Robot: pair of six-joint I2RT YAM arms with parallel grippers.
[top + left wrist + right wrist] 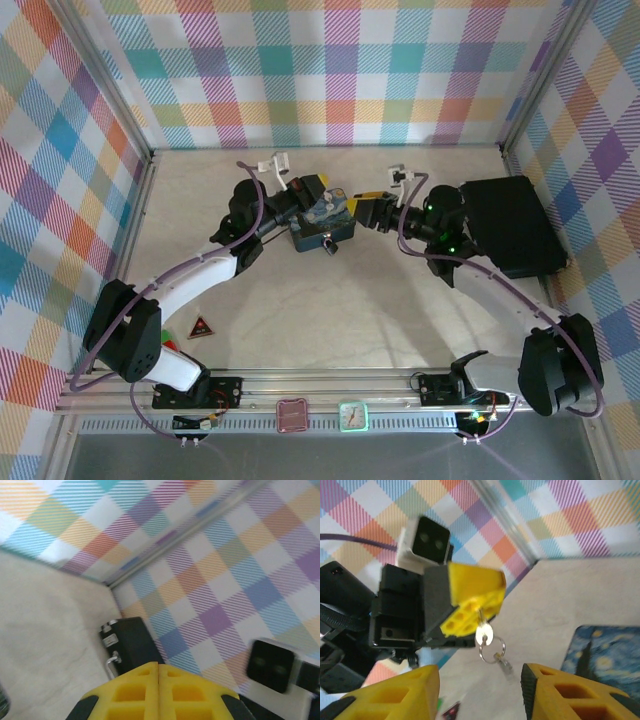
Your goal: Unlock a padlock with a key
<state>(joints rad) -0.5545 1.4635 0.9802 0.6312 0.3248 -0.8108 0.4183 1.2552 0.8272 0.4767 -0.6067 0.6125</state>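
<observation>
1. The left gripper point(476, 605) has its yellow, honeycomb-moulded fingers clenched flat together on the small silvery metal key point(483, 633). In the right wrist view the key hangs down from the fingertips at 6 o'clock.
2. A thin metal split ring point(493, 649) dangles from the key at 5 o'clock. Any stamping on the key is too small to read.
3. The right gripper point(480, 676) is released. Its two yellow fingers stand well apart with nothing between them, and the key is at 12 o'clock of the gap, not touching either finger.
4. The rectangular blue tin painted with a swirling starry night sky point(605, 655) lies on the table. In the top view the left gripper is over its 11 o'clock corner and the right gripper is at its 1 o'clock.
5. The tiny dark metal padlock point(328, 243) sits at 6 o'clock of the tin, against its near edge. Its details are too small to make out.
6. The pale beige table point(330, 320) also carries a flat black rectangular case point(510, 225) at 3 o'clock of the tin, well apart from it. In the left wrist view a small pale label on the case is too blurred to read.
7. A small red triangular piece point(201, 326) with a dark mark lies at 8 o'clock of the tin, near the left arm's base. The mark cannot be read.
8. On the near rail sit a pink square tile point(292, 413) and, just beside it at 3 o'clock, a small teal square clock point(352, 415).
</observation>
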